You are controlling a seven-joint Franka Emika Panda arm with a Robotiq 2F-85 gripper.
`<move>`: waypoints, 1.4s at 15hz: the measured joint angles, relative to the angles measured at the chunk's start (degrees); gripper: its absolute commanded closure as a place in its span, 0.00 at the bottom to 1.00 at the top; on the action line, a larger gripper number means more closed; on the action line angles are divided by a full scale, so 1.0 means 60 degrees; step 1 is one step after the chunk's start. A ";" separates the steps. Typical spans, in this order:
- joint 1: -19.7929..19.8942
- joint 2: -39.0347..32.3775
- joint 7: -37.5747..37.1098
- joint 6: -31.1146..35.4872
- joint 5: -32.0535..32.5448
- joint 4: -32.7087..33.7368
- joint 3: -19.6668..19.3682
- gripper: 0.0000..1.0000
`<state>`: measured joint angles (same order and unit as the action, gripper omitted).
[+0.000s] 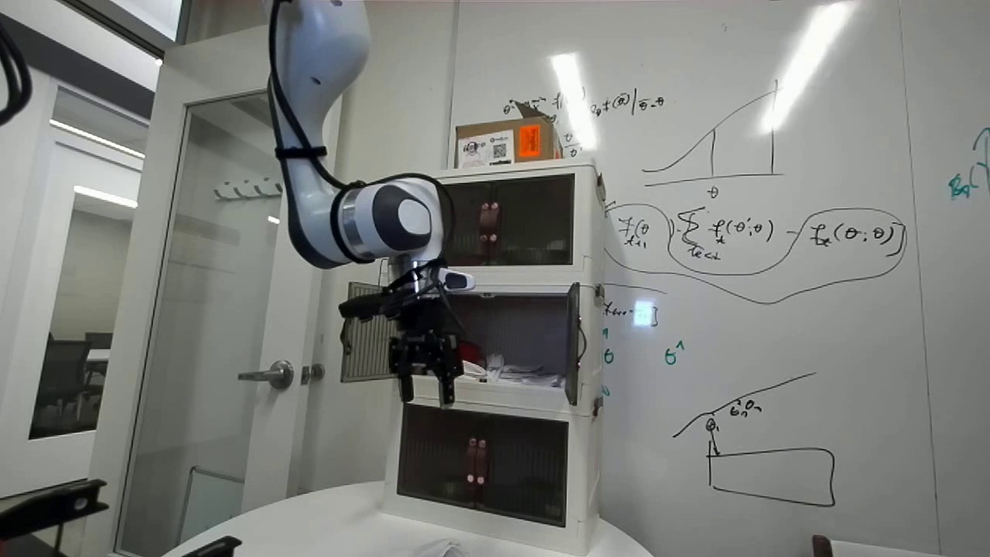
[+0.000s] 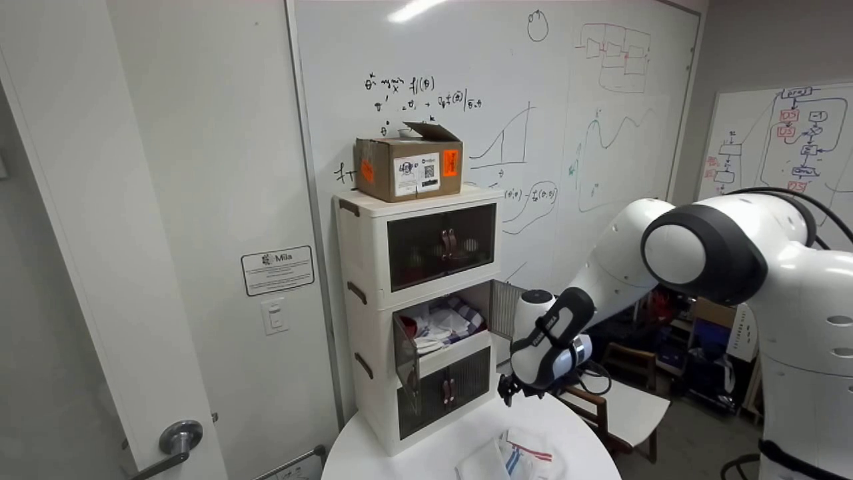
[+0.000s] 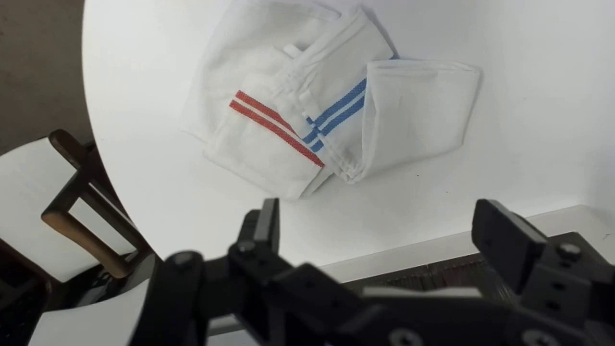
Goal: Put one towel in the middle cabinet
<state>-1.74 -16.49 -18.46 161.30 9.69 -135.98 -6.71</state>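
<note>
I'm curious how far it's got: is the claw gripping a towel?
No, in the wrist view the gripper stands open and empty, while the striped towels lie on the table.

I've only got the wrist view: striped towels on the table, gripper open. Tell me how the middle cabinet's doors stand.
Observer: The middle cabinet has both doors swung open; both exterior views show it.
Operator: Good. Report what it holds, if anything.
Observer: Rumpled cloths, mostly white, lie inside it, as an exterior view shows.
Operator: Now check higher up. Name anything sitting above that I should know of.
Observer: A cardboard box sits on the top cabinet.
</note>
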 measured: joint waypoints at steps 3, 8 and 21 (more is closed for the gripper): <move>-0.0432 -0.0884 -0.0455 0.1253 -0.0041 0.0072 -0.0153 0.00; -0.0594 -0.2629 -0.0328 0.2477 -0.1168 0.0783 -0.0049 0.00; -0.0213 -0.6744 0.0120 0.2472 -0.2116 0.4352 0.0305 0.00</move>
<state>-3.02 -56.95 -17.75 176.14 -3.00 -109.87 -4.88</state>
